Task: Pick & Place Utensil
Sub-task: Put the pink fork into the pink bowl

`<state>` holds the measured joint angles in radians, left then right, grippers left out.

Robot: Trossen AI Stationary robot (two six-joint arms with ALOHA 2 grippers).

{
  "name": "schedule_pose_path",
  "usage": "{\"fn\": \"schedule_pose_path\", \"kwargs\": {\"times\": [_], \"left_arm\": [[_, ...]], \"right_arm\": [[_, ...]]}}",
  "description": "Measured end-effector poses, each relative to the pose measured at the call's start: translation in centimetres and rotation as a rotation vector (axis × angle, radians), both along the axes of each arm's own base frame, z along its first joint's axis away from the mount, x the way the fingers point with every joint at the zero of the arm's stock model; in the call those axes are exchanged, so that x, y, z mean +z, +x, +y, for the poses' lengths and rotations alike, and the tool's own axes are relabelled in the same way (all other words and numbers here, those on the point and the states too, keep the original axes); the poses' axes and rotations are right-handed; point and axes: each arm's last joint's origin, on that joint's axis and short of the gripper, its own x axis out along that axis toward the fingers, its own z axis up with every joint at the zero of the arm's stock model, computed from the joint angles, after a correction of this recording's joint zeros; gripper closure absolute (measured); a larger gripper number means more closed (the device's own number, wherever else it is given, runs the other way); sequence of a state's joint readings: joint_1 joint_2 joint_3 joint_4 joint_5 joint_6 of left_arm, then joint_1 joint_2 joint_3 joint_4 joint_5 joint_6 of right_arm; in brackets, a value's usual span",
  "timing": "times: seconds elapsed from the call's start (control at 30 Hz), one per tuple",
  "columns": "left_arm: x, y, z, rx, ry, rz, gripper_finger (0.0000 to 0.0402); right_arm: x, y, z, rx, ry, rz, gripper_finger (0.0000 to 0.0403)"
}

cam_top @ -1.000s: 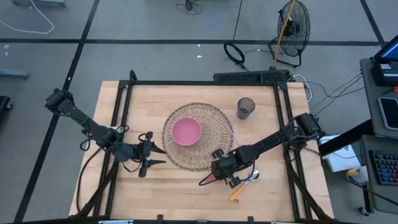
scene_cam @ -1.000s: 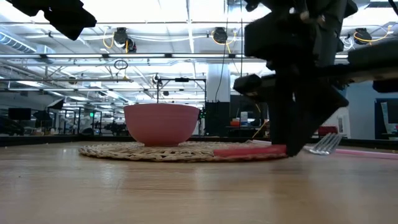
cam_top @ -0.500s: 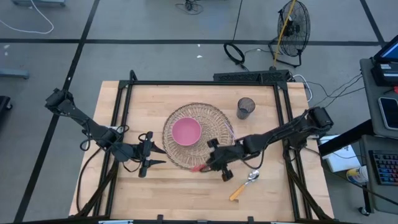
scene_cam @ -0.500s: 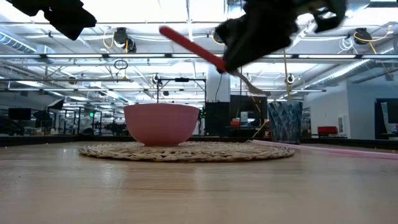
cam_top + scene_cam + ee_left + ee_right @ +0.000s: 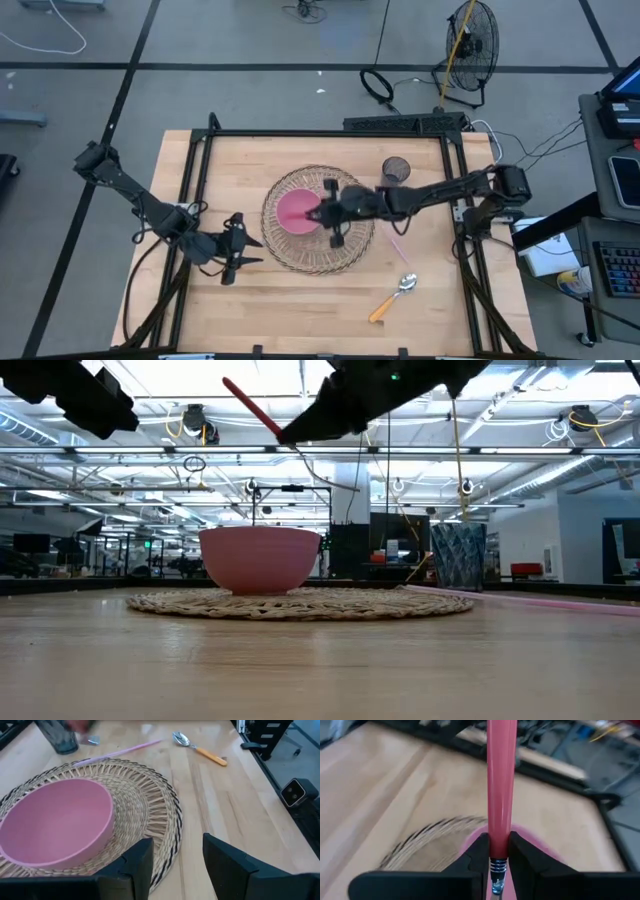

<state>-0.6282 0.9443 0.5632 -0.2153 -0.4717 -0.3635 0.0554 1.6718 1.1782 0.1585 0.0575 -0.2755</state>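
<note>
While the right gripper point(image 5: 322, 212) pinches the red-handled utensil point(image 5: 499, 790) above the bowl point(image 5: 298, 211) (left gripper point(image 5: 243, 253) spread, idle), it should lower gently, centred.

You have a pink bowl point(image 5: 298, 211) on a tan woven placemat point(image 5: 345, 251) with dark edging, and an orange-handled spoon point(image 5: 392, 297).

The right gripper point(image 5: 330, 213) is hanging over the round woven mat point(image 5: 345, 250), right at the edge of the pink bowl point(image 5: 297, 210). It is holding a red stick point(image 5: 313, 213) that is pointing over the bowl. The left gripper point(image 5: 245, 252) is waiting beside the mat. A dark cup point(image 5: 396, 171) is standing near the mat. A spoon point(image 5: 392, 296) is lying on the wooden table point(image 5: 290, 310).
</note>
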Motion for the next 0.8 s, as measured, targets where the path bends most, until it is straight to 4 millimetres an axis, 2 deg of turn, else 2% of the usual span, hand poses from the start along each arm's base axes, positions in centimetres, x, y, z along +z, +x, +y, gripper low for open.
{"fn": "schedule_pose_path", "kwargs": {"times": [0.13,0.23,0.4,0.57,0.8], "left_arm": [[0.0,-0.1,-0.2,-0.009,0.017,-0.004,0.0231],[0.0,-0.2,-0.2,0.002,0.033,-0.010,0.0231],[-0.1,-0.2,-0.2,-0.001,0.049,-0.004,0.0231],[-0.1,-0.2,-0.1,0.010,0.063,-0.003,0.0231],[-0.1,-0.2,-0.1,0.005,0.076,-0.004,0.0231]], "right_arm": [[0.3,0.8,-2.0,-0.063,0.035,-0.105,0.0355],[-0.6,1.7,-3.0,-0.099,0.076,-0.144,0.0355],[-2.9,3.0,-3.7,-0.124,0.104,-0.161,0.0355],[-3.9,4.0,-4.4,-0.158,0.174,-0.255,0.0355],[-6.3,4.9,-5.3,-0.197,0.228,-0.249,0.0355]]}}
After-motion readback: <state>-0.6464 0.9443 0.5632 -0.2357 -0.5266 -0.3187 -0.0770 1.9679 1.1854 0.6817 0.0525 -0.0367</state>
